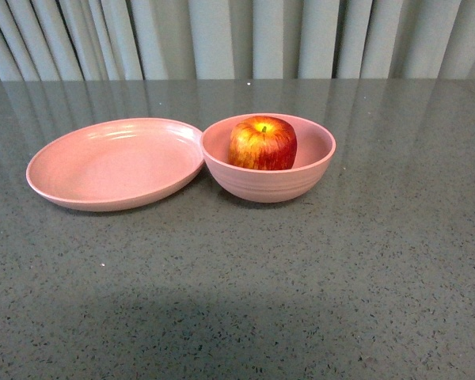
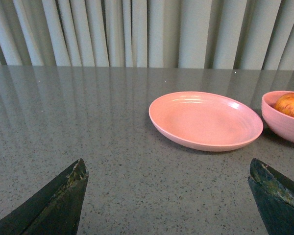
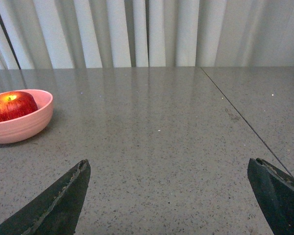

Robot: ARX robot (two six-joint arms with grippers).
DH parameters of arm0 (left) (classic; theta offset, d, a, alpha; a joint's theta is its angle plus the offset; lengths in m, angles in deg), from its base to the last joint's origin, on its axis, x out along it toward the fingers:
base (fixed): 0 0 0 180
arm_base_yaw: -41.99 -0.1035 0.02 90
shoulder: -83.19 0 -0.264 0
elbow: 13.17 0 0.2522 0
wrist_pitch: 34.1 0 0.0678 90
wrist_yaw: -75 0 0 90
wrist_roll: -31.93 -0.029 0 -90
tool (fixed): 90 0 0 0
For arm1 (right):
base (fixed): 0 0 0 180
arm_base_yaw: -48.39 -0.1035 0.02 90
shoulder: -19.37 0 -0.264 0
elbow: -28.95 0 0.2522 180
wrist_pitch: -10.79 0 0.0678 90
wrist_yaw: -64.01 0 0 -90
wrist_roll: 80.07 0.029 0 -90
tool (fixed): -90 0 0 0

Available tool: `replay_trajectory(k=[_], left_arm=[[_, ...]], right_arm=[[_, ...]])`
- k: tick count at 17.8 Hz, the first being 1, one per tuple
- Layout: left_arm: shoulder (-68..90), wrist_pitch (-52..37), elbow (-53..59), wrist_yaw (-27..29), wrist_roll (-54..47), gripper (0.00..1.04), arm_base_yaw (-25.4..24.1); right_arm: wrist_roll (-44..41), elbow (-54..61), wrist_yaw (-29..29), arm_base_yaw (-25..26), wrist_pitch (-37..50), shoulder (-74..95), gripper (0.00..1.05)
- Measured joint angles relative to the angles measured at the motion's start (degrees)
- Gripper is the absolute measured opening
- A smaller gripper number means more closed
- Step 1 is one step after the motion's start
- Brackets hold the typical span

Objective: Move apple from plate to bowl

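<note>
One apple [image 1: 262, 143] upright in bowl [image 1: 267, 184], stem up.

Bare grey table [image 1: 237, 301] runs across the whole near side, open to approach from either flank. Only obstacles stand mid-table: the shallow plate [image 1: 115, 162] on the left, the deeper bowl [image 1: 267, 158] on the right, rims touching, no gap to pass between them. Apple [image 1: 262, 143] sits in the bowl, top above the rim, reachable from above. Curtain [image 1: 237, 36] closes off the far edge. Left gripper [image 2: 169, 196] and right gripper [image 3: 169, 196] hang low over bare tabletop, fingers spread wide, well short of both dishes.
</note>
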Motion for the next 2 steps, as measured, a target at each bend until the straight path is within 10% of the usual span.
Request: replay_trajectory(k=[2], left_arm=[[0.0, 0.0, 0.0, 0.0, 0.0, 0.98, 0.0]], right_arm=[[0.0, 0.0, 0.0, 0.0, 0.0, 0.0, 0.98]])
